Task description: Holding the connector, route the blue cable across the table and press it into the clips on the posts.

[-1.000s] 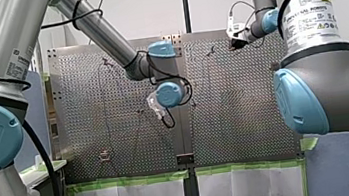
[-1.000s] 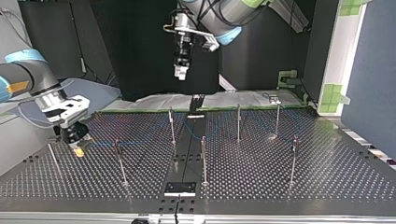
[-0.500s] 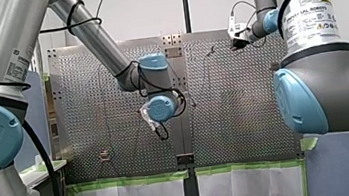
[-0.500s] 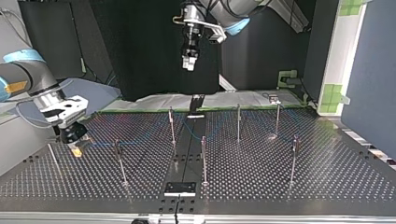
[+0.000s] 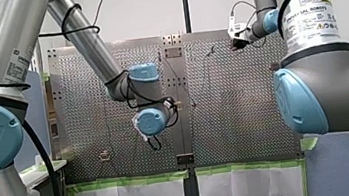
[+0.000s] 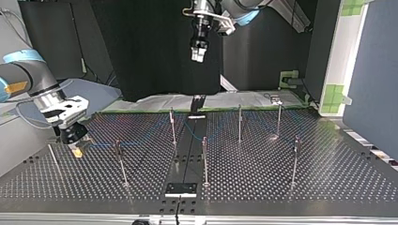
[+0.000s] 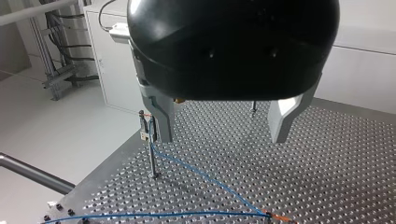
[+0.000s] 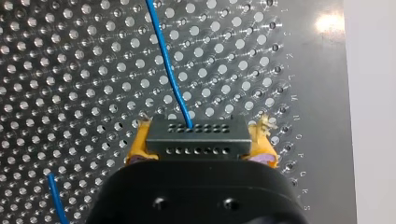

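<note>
Top view: my right arm's end effector stands low over the table, close to the table edge at this view's left.

Right wrist view: its yellow pads are clamped on the two ends of the black connector, held level just above the perforated plate. On one side of the connector the holes stop at a plain lettered margin, and the table edge follows directly beyond it. On the connector's other side the perforated plate runs on as open room. The blue cable leaves the middle of the connector and runs ahead of it over the plate. A second short stretch of blue shows behind the connector, beside the end effector's body.

Top view: thin upright posts stand spread over the table away from the connector, with bare plate between them. A faint blue line runs from the connector to the top of the nearest of these posts and on toward the table's middle. My left arm's end effector hangs high over the table's far side, well apart from the connector.

Left wrist view: its metal fingers stand wide apart, grasping nothing. Below them a post beside a table edge carries a clip, and the cable meets that post just under the clip. From there it slopes down across the plate. Whether the cable sits inside the clip cannot be told.
</note>
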Robot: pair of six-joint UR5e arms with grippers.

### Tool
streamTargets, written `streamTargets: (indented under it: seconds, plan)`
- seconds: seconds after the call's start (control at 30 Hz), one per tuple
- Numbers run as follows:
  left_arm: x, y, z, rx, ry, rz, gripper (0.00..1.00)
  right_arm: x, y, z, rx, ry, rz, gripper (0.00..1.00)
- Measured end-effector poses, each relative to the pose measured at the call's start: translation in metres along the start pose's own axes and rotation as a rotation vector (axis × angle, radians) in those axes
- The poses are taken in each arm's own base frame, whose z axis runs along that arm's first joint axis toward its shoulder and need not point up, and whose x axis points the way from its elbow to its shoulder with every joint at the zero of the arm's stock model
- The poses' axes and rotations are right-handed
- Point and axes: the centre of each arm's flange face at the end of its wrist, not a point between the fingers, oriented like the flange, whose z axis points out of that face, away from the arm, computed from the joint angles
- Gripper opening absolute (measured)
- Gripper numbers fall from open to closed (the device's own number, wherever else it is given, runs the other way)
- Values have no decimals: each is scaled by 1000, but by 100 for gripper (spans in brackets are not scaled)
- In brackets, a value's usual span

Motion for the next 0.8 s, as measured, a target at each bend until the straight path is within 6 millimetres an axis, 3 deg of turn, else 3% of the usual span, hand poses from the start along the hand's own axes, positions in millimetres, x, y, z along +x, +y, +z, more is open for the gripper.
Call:
streamTargets:
  seconds: [0.8]
  plan:
    - [9,50,-61,-1,3,3,100,-1,1,-1,-3,-2,2,0]
